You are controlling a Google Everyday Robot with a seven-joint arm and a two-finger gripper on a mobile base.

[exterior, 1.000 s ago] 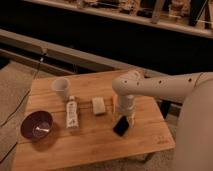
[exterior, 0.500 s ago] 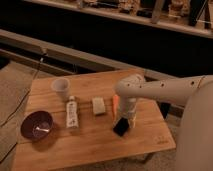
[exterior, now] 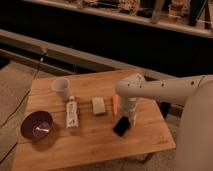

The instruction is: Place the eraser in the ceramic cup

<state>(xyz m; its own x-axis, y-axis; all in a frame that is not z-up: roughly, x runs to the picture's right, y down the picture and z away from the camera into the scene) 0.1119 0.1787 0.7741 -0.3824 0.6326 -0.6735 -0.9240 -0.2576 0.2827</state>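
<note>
In the camera view my gripper [exterior: 125, 116] is pointing down at the end of my arm, hanging just above the eraser [exterior: 121, 126]. Its jaws are standing wide apart and are gripping nothing. The eraser is lying flat on the table [exterior: 90, 147], right under the gripper.

So I am judging that no step of the task is done yet: the grasp, the lift, the carry and the drop are all waiting. The ceramic cup [exterior: 61, 87] is standing upright, well apart from the gripper, to its left and further back. The carrot [exterior: 115, 103] is lying just beside the gripper, on the cup's side.

Compared with a second ago, my wrist is sitting slightly more to the right and lower — the eraser and the cup are lying exactly where they were.
</note>
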